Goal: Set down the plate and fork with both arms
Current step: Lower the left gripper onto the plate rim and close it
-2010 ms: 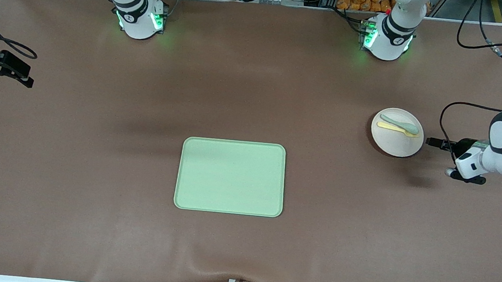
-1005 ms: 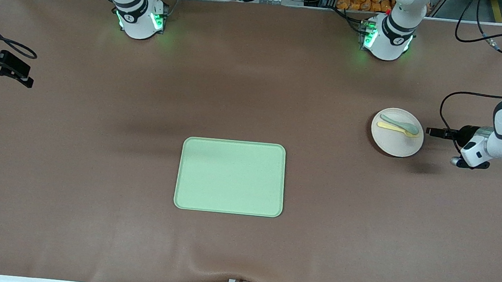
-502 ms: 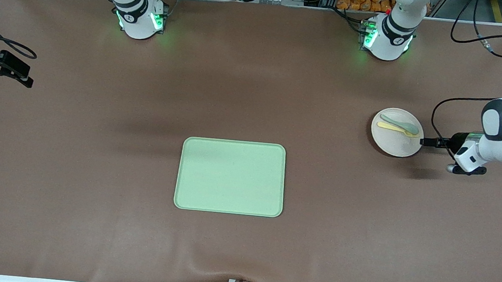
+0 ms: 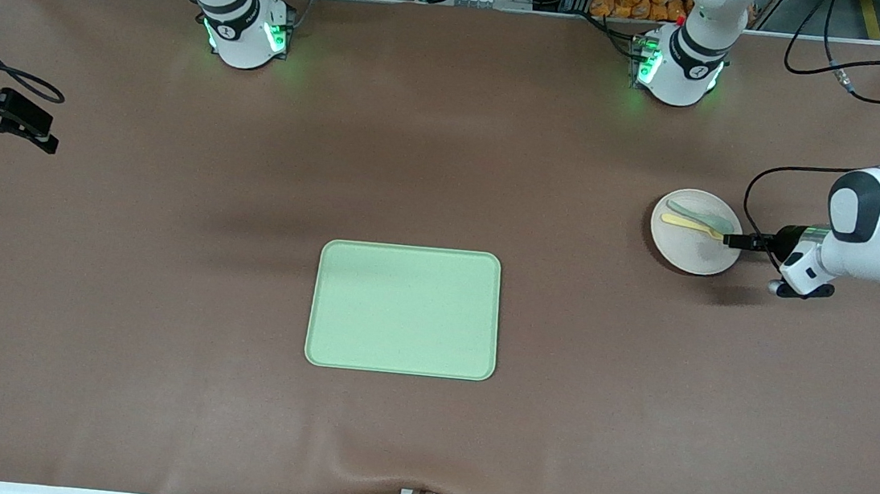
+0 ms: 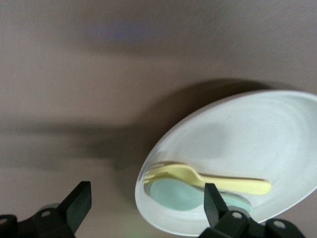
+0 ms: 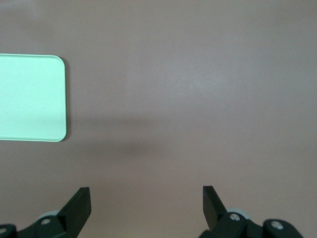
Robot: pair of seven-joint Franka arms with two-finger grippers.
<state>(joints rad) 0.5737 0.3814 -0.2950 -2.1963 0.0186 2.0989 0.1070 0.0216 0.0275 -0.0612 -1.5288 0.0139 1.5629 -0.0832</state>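
The cream plate [image 4: 690, 251] sits toward the left arm's end of the table. On it lie the pale yellow fork [image 4: 688, 222] and a grey-green spoon [image 4: 701, 216], side by side. My left gripper [image 4: 734, 241] is open, low at the plate's rim on the side toward the table's end. In the left wrist view the plate [image 5: 257, 124] fills the lower right of the frame, with the fork [image 5: 213, 179] and spoon [image 5: 178, 196] close ahead of the left gripper [image 5: 146, 206]; one fingertip [image 5: 212, 198] overlaps the rim. My right gripper [image 4: 42, 140] waits open over the right arm's end of the table.
A rectangular light-green tray [image 4: 404, 309] lies mid-table, nearer to the front camera than the plate; its corner [image 6: 34, 99] shows in the right wrist view ahead of the right gripper [image 6: 146, 203]. Black cables hang by the left arm [image 4: 877, 233].
The left gripper has moved in from beside the plate until its fingertips reach the rim. Its fingers stay open. The right arm, plate, fork and spoon have not moved.
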